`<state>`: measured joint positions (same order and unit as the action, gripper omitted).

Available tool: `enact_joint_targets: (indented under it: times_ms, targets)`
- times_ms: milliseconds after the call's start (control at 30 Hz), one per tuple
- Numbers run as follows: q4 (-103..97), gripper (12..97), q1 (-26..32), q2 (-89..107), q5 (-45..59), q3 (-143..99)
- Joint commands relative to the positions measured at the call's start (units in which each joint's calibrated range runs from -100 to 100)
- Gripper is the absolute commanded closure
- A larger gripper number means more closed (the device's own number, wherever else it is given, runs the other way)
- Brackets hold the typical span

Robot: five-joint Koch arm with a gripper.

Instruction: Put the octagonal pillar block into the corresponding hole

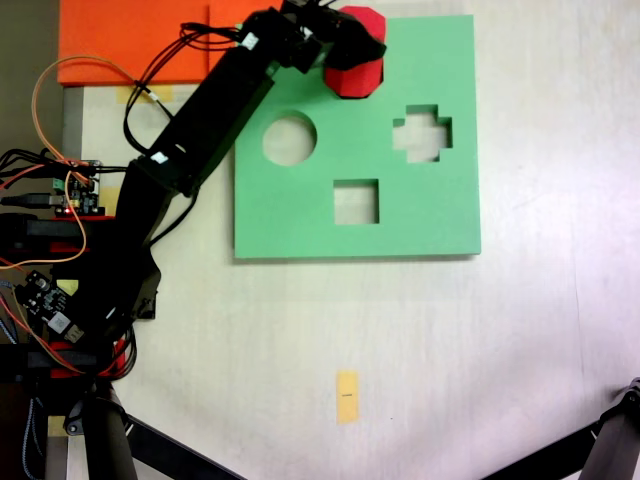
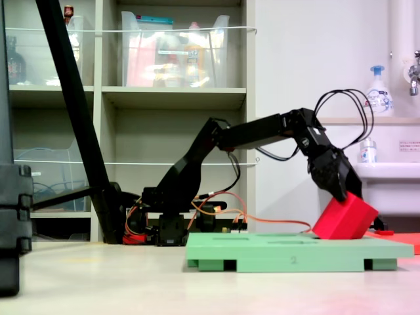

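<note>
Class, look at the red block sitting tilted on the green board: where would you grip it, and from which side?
Grip the red block across two opposite flat sides near its raised upper end, coming from above and tilted to match its lean. One lower edge rests on the green board, so the bottom is unreachable. The hand already meets its top.

The octagonal pillar block sits tilted on the board — behind the round cutout.

One fixed view overhead, another table-level side-on, both showing green board
</note>
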<state>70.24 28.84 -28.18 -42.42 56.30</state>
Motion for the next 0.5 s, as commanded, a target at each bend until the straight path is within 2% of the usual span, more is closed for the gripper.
enact_joint_targets:
  times_ms: [0, 467]
  targets:
    - [2.9, 80.8, 0.8, -0.5, 1.1, 0.8]
    - [3.0, 80.8, 0.6, -1.3, 0.6, 0.9]
